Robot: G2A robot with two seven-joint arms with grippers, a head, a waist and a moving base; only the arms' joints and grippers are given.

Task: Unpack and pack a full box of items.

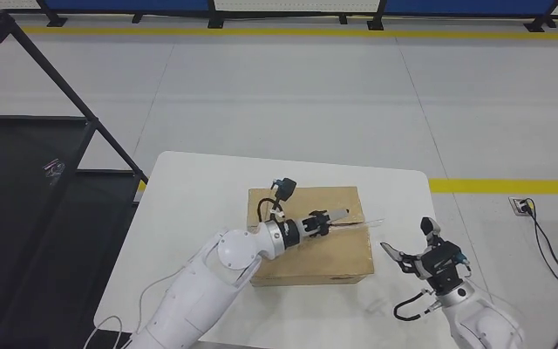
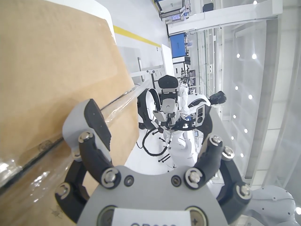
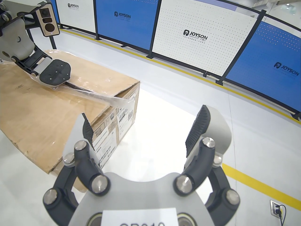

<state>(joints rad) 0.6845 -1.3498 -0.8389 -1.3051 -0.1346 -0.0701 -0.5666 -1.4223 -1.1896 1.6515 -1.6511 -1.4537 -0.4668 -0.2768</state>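
A brown cardboard box [image 1: 305,253] lies flat mid-way along the white table [image 1: 200,201]. Its long axis and taped centre seam run from the robot's left to its right, and its labelled short end faces the right gripper [image 3: 144,116]. The left gripper [image 2: 150,114] sits over the seam, spread wide and gripping nothing, one pad on the clear tape strip [image 3: 101,97]. The right one hangs beside that end, wide open and empty.

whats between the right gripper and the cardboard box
Bare white tabletop, plus a clear tape end sticking off the brown cardboard box toward the right gripper, in the top view.
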